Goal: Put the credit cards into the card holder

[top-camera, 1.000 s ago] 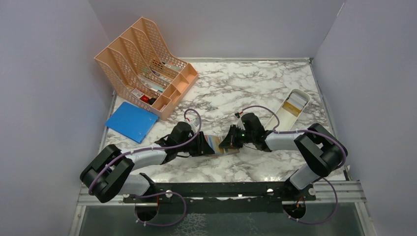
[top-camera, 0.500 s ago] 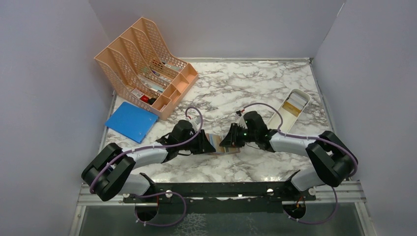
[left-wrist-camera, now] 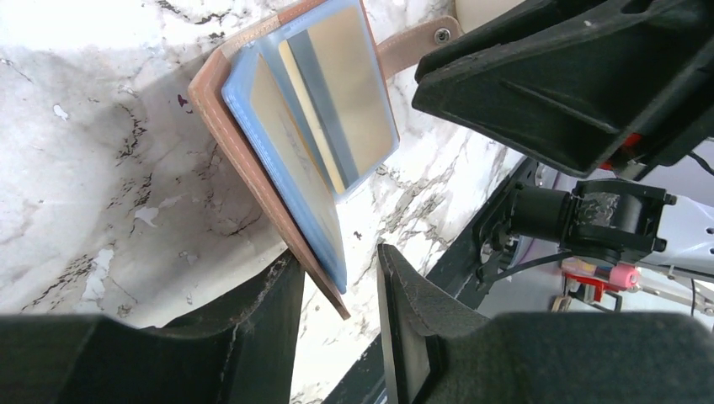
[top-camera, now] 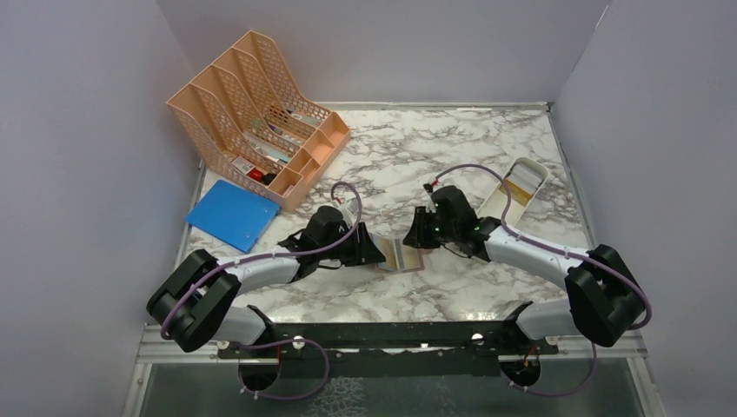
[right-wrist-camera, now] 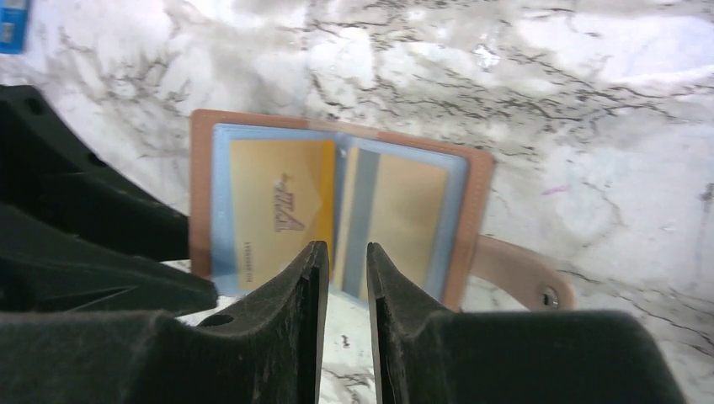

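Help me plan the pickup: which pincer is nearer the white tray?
Right. The right pincer is left of the white tray; the left pincer is farther, across the card holder.

There is one card holder [right-wrist-camera: 341, 206], lying open, with two gold cards [right-wrist-camera: 274, 210] in it. There are two hands: a left hand [top-camera: 369, 252] and a right hand [top-camera: 415, 236]. There is one white tray [top-camera: 500, 204], one peach rack [top-camera: 252, 104] and one blue folder [top-camera: 233, 215].
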Robot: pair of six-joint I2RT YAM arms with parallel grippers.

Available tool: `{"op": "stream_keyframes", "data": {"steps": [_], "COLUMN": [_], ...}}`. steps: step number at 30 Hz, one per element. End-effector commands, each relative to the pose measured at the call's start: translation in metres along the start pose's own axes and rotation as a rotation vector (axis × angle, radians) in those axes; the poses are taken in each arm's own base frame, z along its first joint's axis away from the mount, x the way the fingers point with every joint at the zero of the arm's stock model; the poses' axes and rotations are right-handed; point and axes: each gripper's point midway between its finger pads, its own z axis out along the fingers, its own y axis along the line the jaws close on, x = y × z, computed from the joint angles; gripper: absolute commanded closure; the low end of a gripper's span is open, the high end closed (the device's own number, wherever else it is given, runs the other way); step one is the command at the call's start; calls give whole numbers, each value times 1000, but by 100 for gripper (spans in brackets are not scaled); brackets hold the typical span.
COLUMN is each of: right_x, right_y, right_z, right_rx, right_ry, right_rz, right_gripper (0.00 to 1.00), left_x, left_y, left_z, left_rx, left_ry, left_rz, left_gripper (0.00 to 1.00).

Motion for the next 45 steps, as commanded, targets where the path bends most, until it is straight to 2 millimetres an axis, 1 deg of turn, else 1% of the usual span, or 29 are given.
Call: {"op": "stream_keyframes", "data": {"steps": [1, 4, 6, 9, 13, 15, 20, 22, 24, 26, 27, 30, 33, 35, 37, 40, 45], "right_x": [-1, 3, 7, 13, 26, 34, 53, 60, 64, 66, 66, 65, 64, 65, 66, 67, 65], "right_y": [-25, -32, -37, -43, -49, -49, -46, -46, -46, -46, -46, -46, -45, -44, -45, -43, -41], "right_z": [2, 6, 9, 13, 19, 22, 28, 29, 30, 30, 30, 28, 27, 26, 26, 25, 25], "right_rx": [132, 153, 168, 181, 179, 163, 102, 88, 81, 78, 79, 77, 74, 71, 68, 61, 54], "right_ry": [4, 19, 31, 44, 71, 87, 121, 135, 145, 148, 149, 141, 139, 140, 143, 143, 137], "right_rz": [-76, -86, -89, -90, -78, -64, -11, 2, 9, 13, 14, 12, 12, 13, 17, 21, 20], "right_gripper": [71, 71, 71, 71, 72, 72, 73, 73, 74, 74, 74, 74, 74, 74, 74, 74, 74], "left_x": [-11, -11, -11, -11, -12, -13, -18, -19, -20, -20, -20, -19, -17, -17, -17, -18, -17], "left_y": [-6, -6, -6, -5, -8, -12, -36, -42, -47, -50, -50, -49, -48, -49, -50, -51, -49], "left_z": [1, 2, 3, 5, 6, 6, 5, 5, 5, 5, 5, 7, 8, 8, 9, 10, 13], "left_rx": [0, -1, -3, -4, 10, 30, 140, 168, 190, 207, 209, 209, 216, 225, 230, 236, 233], "left_ry": [-30, -29, -25, -19, -19, -19, -23, -18, -16, -14, -13, -8, -4, -4, -4, -3, 7], "left_rz": [40, 42, 42, 43, 50, 57, 98, 113, 124, 131, 132, 128, 124, 126, 128, 130, 124], "left_gripper": [60, 61, 64, 74, 94, 100, 100, 100, 96, 95, 95, 100, 99, 97, 97, 100, 100]}}
